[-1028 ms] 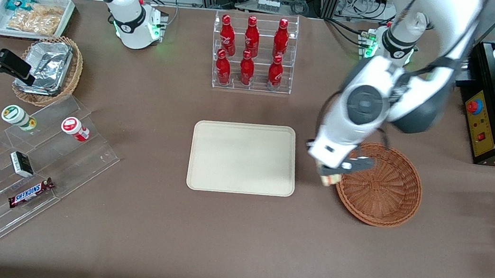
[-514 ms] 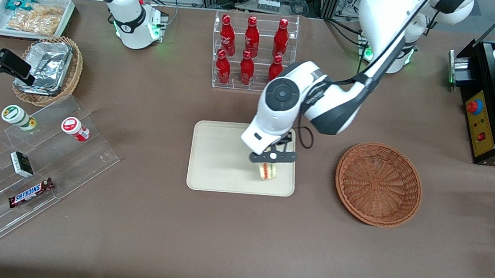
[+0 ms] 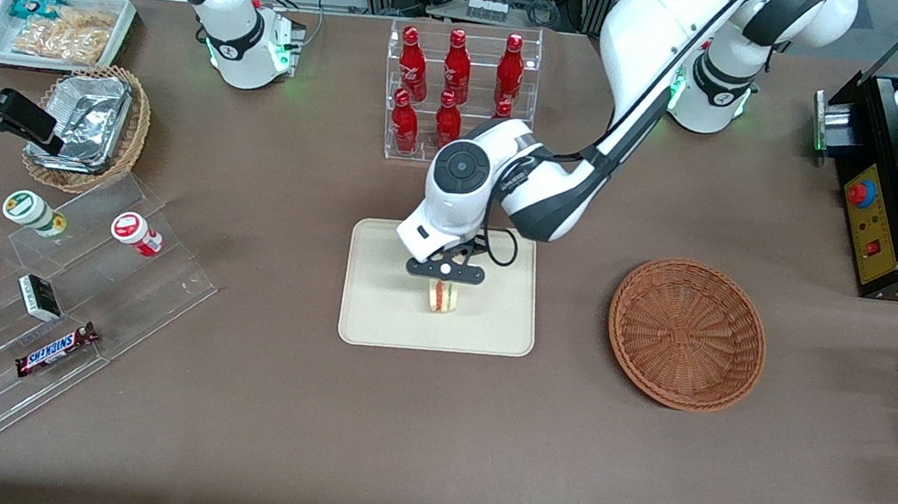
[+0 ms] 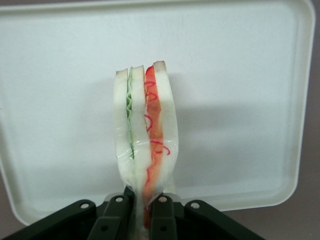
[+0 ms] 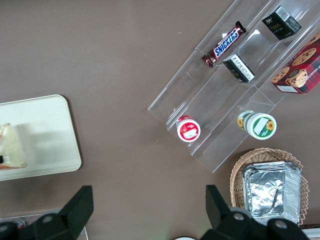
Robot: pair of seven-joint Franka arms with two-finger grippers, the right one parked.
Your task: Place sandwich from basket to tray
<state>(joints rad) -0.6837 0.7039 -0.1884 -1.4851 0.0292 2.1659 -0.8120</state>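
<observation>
The left arm's gripper (image 3: 445, 272) hangs over the middle of the tray (image 3: 372, 311), its two fingers (image 4: 116, 216) pinched tight on the sandwich (image 3: 442, 295) — the wedge is held on edge, cut face toward the front camera, with the green layer and the red-orange layer (image 4: 152, 130) running lengthwise between pale slices of bread. Whether the sandwich touches the tray surface cannot be told. From the tray's centre, the basket (image 3: 688, 334) lies at about 3 o'clock in the front view, toward the working arm's end of the table — nothing in it. The rack of red bottles (image 3: 457, 93) stands at 12 o'clock from the tray, farther from the front camera.
</observation>
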